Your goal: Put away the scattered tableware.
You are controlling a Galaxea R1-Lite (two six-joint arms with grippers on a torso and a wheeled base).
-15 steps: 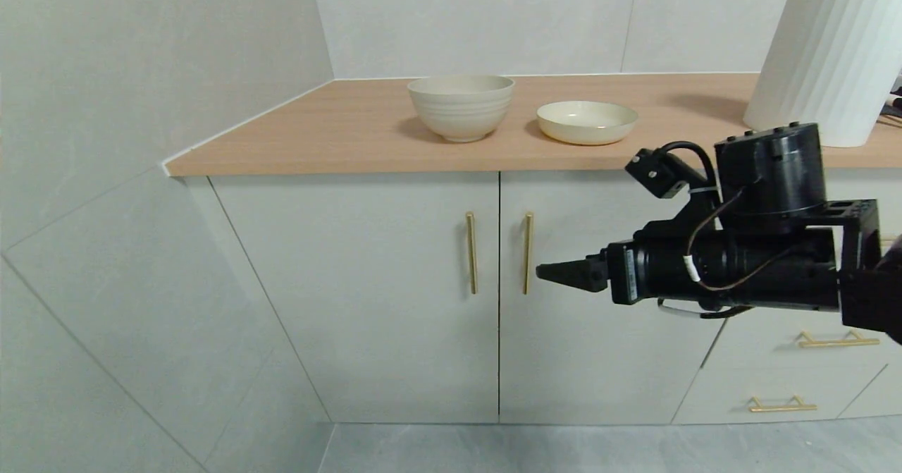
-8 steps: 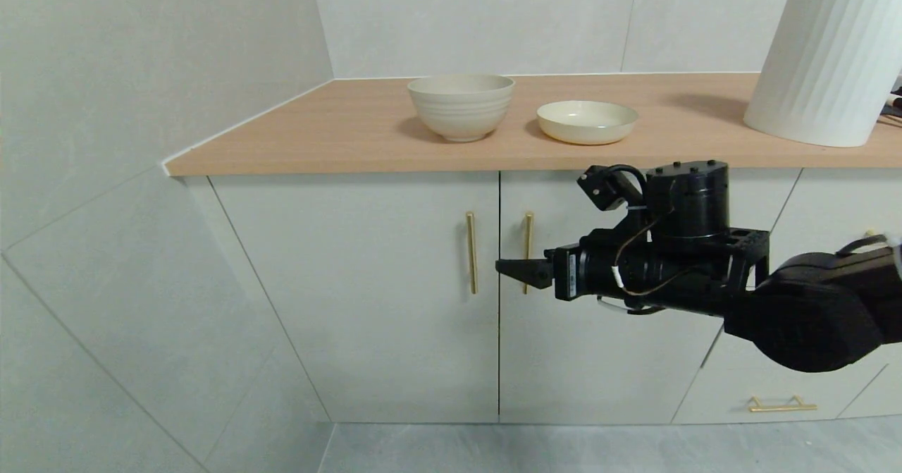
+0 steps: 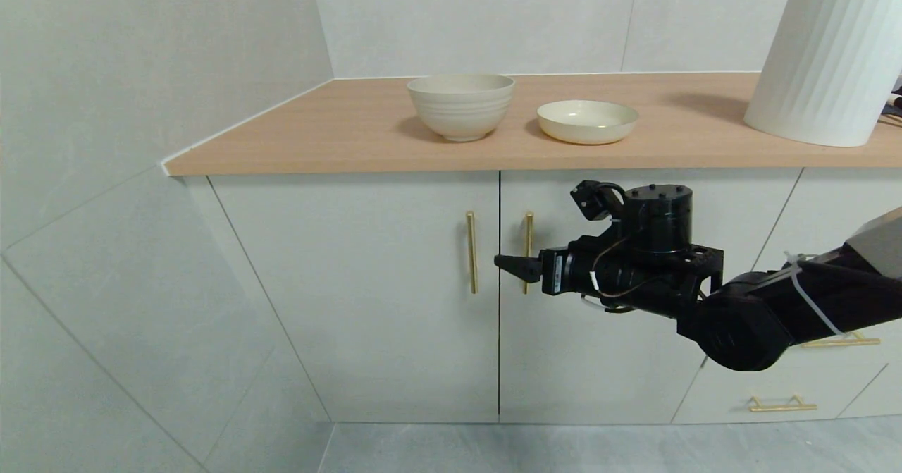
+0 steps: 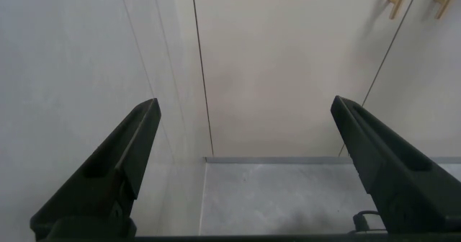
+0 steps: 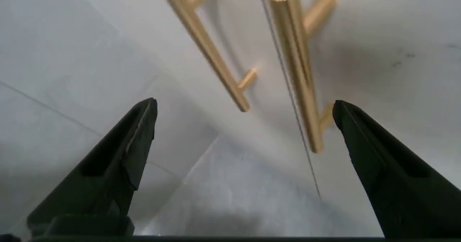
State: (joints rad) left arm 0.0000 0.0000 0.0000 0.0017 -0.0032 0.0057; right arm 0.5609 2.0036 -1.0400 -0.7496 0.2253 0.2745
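Right tool (image 3: 502, 262) now nearer door handle (image 3: 528, 233); bowl (image 3: 461, 106), plate (image 3: 587, 122) above.

The right claw (image 3: 509, 266) shows side-on in the head view. Its tip covers the middle of the right door handle (image 3: 528, 228), so contact between them cannot be judged. Behind the claw, its arm (image 3: 775, 311) partly hides a drawer handle (image 3: 856, 341). Above and to the right of the claw, the white ribbed container (image 3: 824, 57) is cut by the right edge. The dark bits (image 3: 893, 106) beside it are too small to identify. The bench (image 3: 352, 142) runs off that right edge. Just ahead of the claw's fingers (image 5: 108, 173), the gold handles (image 5: 295, 62) are blurred and cropped. Of the left claw (image 4: 245, 101), the finger roots are cropped.
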